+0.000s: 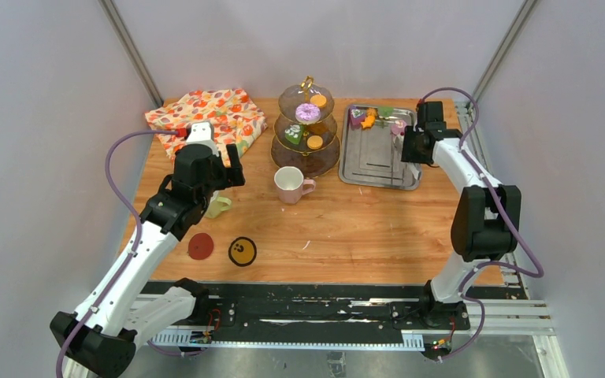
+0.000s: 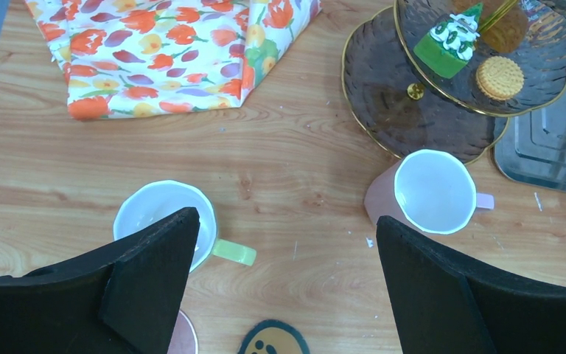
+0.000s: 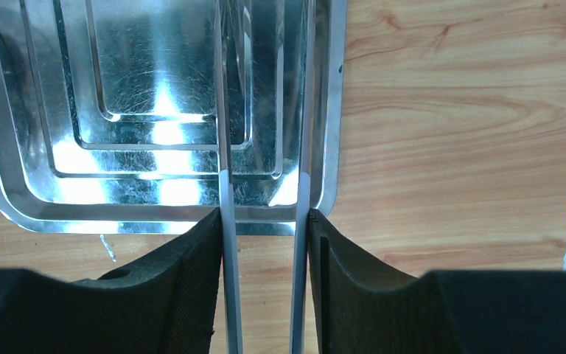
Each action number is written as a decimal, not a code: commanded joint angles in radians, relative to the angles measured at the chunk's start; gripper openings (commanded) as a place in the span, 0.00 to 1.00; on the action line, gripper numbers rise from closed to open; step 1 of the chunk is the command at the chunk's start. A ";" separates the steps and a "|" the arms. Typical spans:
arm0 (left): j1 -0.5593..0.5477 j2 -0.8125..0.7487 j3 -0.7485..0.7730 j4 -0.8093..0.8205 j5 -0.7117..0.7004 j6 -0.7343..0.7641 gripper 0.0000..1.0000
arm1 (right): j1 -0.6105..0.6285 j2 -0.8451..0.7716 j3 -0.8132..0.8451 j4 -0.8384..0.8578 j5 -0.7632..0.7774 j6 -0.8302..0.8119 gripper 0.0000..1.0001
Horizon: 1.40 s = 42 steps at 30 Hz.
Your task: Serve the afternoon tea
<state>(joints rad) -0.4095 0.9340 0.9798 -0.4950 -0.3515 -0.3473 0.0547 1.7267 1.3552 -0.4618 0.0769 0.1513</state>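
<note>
Got the left claw point(image 2: 287, 228) spread wide over the wooden bench point(image 2: 302, 169), yellow-green ceramic mug point(image 2: 163, 214) at its left side, pink mug point(image 2: 427, 190) just beside the brown-glass 3-tier gold-handled stand point(image 2: 383, 103). Got the right claw point(image 3: 264, 221) pinching thin metal tongs point(image 3: 223, 192) above the shiny steel tray point(image 3: 155, 74). Seeing 4 small colourful pastries point(image 1: 307, 113) on the stand, more at the tray's far end.

My brown-glass stand point(image 1: 306, 164) is upright at the far middle of the surface point(image 1: 362, 228). It carries a purple doughnut point(image 1: 308, 112) and an orange biscuit point(image 1: 318, 100) on top, and a green cake point(image 2: 446, 46) and a second biscuit point(image 2: 500, 77) on the middle tier. More pastries point(image 1: 370, 118) lie at the far end of the tray point(image 1: 378, 161). The pink mug point(image 1: 290, 184) stands upright just in front of the stand, and the yellow-green mug point(image 2: 163, 214) stands upright further left.
</note>
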 commanded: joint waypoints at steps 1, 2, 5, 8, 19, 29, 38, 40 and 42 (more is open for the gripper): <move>-0.004 0.000 0.027 0.022 -0.022 0.014 0.95 | -0.011 0.010 0.036 0.020 0.002 -0.017 0.39; -0.003 0.000 0.027 0.022 -0.021 0.016 0.95 | -0.012 0.004 0.033 0.019 0.005 -0.014 0.35; -0.003 0.008 0.034 0.022 -0.021 0.025 0.95 | -0.012 -0.019 0.014 0.019 0.001 -0.002 0.20; -0.004 0.015 0.042 0.022 -0.019 0.027 0.95 | -0.012 -0.048 -0.006 0.017 -0.009 0.004 0.10; -0.003 0.006 0.023 0.034 -0.004 0.021 0.95 | -0.005 -0.239 -0.053 -0.116 -0.099 0.007 0.01; -0.005 -0.007 0.022 0.041 0.013 0.019 0.95 | 0.085 -0.509 -0.010 -0.201 -0.246 -0.007 0.00; -0.004 -0.028 0.023 0.031 0.011 0.016 0.95 | 0.279 -0.483 0.183 -0.184 -0.272 -0.022 0.00; -0.004 -0.032 0.021 0.027 0.009 0.016 0.95 | 0.310 -0.451 0.234 -0.181 -0.273 -0.030 0.01; -0.003 -0.036 0.020 0.023 0.007 0.016 0.95 | 0.336 -0.415 0.286 -0.181 -0.276 -0.041 0.01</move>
<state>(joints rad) -0.4095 0.9199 0.9890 -0.4931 -0.3363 -0.3298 0.3393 1.2629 1.5444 -0.6712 -0.1791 0.1371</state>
